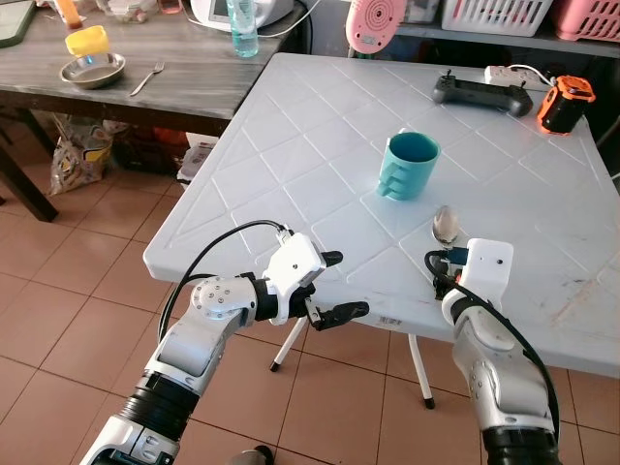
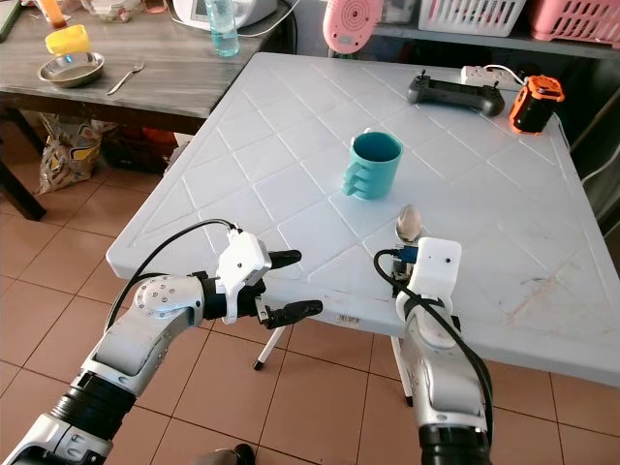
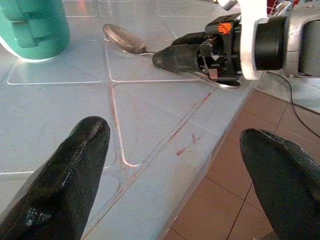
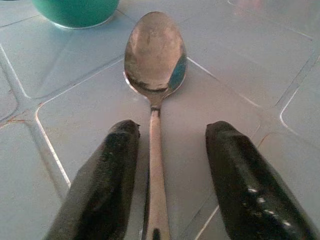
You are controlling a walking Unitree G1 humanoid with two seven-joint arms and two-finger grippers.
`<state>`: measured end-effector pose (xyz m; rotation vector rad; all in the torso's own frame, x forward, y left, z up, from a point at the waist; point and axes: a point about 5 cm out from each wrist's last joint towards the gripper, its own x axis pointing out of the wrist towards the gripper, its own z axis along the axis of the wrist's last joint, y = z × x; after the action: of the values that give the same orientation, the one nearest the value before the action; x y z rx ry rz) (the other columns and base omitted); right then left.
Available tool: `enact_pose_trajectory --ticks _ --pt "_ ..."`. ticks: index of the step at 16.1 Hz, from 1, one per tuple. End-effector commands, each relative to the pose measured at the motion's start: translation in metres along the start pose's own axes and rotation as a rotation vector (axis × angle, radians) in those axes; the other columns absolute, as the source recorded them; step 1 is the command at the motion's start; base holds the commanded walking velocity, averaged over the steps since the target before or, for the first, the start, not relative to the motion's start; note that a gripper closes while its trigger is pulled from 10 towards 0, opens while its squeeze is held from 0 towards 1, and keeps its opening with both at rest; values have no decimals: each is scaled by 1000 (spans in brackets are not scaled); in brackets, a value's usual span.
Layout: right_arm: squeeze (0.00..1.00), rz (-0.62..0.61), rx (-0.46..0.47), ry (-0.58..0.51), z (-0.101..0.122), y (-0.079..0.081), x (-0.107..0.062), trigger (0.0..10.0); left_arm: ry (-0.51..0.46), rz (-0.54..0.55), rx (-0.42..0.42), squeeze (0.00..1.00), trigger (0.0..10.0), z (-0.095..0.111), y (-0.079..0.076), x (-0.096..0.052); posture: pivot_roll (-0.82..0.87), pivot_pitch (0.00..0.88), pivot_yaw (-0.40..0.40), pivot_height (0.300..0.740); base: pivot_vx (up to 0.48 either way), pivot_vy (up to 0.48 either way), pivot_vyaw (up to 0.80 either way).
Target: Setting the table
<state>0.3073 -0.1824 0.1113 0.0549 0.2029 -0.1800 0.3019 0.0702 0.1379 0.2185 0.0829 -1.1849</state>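
Right wrist view: shiny metal spoon (image 4: 155, 75) with oval bowl lies flat on white plastic table (image 1: 291, 126) embossed with a diamond grid, its thin handle running between the right gripper (image 4: 170, 170) fingers, which are parted a little, straddling the handle, not clearly pinching it. Ribbed teal plastic mug (image 1: 408, 166) stands upright at 11 o'clock from the spoon, near but apart. Left gripper (image 1: 334, 286) sits at 9 o'clock from the right one at the table's near edge, glossy black fingers spread wide, holding nothing.
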Motion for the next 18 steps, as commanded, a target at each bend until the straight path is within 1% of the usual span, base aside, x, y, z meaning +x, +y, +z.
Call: enact_pose_trajectory --ticks 1,5,9,12,14,18 --pt "0 7 4 21 -2 -1 3 0 13 -10 15 0 10000 1 0 2 205 132 29 740 0 0 0" --pt "0 75 -14 39 -2 8 9 0 16 -8 17 0 10000 1 1 2 211 135 31 740 0 0 0" --pt "0 100 -12 44 -1 12 13 0 16 -7 19 0 10000 2 1 2 214 135 30 740 0 0 0" --pt "0 109 0 52 -4 17 12 0 16 -6 22 0 10000 3 1 3 216 133 29 740 0 0 0" --pt "0 107 11 68 -9 17 11 0 17 -6 23 0 10000 3 1 3 214 131 31 740 0 0 0" --pt "0 87 29 86 -13 12 9 0 18 -11 25 0 10000 3 0 4 210 132 33 740 0 0 0"
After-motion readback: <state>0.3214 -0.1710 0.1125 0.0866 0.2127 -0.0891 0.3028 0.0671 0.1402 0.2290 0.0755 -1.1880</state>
